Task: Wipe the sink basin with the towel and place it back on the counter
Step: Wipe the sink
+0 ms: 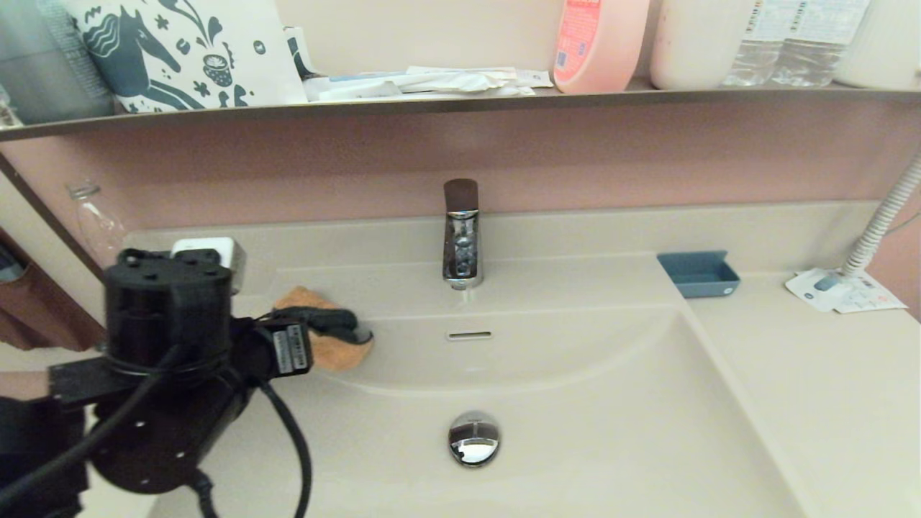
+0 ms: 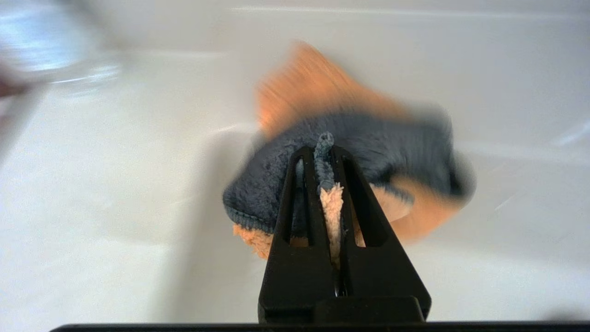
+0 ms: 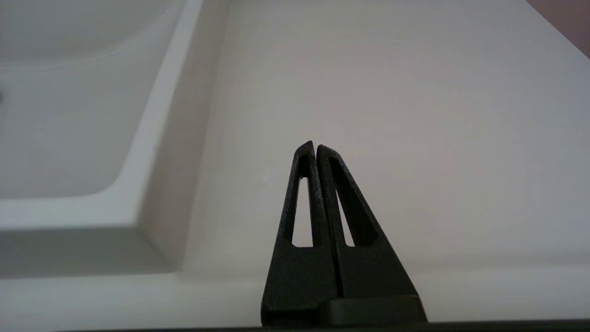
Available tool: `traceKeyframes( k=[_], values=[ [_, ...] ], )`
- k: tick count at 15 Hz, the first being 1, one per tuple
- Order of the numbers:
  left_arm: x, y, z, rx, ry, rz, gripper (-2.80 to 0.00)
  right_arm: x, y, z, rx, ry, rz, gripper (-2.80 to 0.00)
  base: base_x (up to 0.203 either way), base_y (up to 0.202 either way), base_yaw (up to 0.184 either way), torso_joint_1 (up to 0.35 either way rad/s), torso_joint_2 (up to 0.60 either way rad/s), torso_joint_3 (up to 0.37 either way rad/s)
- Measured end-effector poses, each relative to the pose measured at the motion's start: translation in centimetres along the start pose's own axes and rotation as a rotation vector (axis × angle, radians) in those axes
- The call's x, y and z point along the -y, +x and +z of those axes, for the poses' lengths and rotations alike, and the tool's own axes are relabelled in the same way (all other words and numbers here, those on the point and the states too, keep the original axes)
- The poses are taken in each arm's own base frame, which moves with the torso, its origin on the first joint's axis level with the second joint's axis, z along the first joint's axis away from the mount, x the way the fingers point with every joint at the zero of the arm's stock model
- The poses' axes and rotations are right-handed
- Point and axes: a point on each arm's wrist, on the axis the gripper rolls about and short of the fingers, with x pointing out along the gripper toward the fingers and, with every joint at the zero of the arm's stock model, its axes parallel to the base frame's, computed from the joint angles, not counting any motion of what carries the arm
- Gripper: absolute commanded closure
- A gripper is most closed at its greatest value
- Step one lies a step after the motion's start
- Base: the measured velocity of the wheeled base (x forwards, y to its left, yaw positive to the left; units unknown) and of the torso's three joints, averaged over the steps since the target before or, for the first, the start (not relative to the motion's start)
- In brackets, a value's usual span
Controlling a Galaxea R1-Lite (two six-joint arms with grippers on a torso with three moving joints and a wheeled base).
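The towel (image 1: 327, 351) is an orange fluffy cloth with a dark blue-grey side, bunched at the back left of the sink basin (image 1: 575, 432), against its curved back wall. My left gripper (image 1: 352, 327) is shut on the towel (image 2: 322, 92); a fold of cloth is pinched between the fingers (image 2: 355, 198). The round chrome drain plug (image 1: 473, 437) and the slot-shaped overflow (image 1: 468, 335) lie to the right of the towel. My right gripper (image 3: 315, 146) is shut and holds nothing, hovering over the counter (image 3: 392, 92) right of the basin; it does not show in the head view.
A chrome faucet (image 1: 461, 237) stands at the back centre. A blue soap dish (image 1: 698, 273) and a paper card (image 1: 843, 289) lie on the right counter (image 1: 827, 403). A white hose (image 1: 883, 216) hangs at far right. A shelf (image 1: 460, 101) with bottles runs above.
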Motion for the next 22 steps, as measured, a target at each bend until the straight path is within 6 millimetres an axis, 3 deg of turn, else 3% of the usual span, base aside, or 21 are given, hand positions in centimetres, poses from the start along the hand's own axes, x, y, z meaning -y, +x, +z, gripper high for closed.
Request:
traceKeyframes(
  k=[4,9,12,16,22],
  values=[
    [-5.8,-5.6,2.5,-0.045,0.031,0.038,0.0,0.0,0.0,0.0,0.0,0.0,0.0,0.0,0.0,0.0,0.0,0.0,0.0,0.0],
    [-11.2,-11.4,6.7,-0.037,0.043,0.102,0.0,0.0,0.0,0.0,0.0,0.0,0.0,0.0,0.0,0.0,0.0,0.0,0.0,0.0],
    [-13.6,-13.9,6.8,-0.077,0.099,0.174,0.0,0.0,0.0,0.0,0.0,0.0,0.0,0.0,0.0,0.0,0.0,0.0,0.0,0.0],
    [-14.6,-14.4,5.2,-0.195,0.133,0.287,0.0,0.0,0.0,0.0,0.0,0.0,0.0,0.0,0.0,0.0,0.0,0.0,0.0,0.0],
    [-14.4,-11.7,2.9,-0.395,0.145,0.434,0.0,0.0,0.0,0.0,0.0,0.0,0.0,0.0,0.0,0.0,0.0,0.0,0.0,0.0]
  ],
)
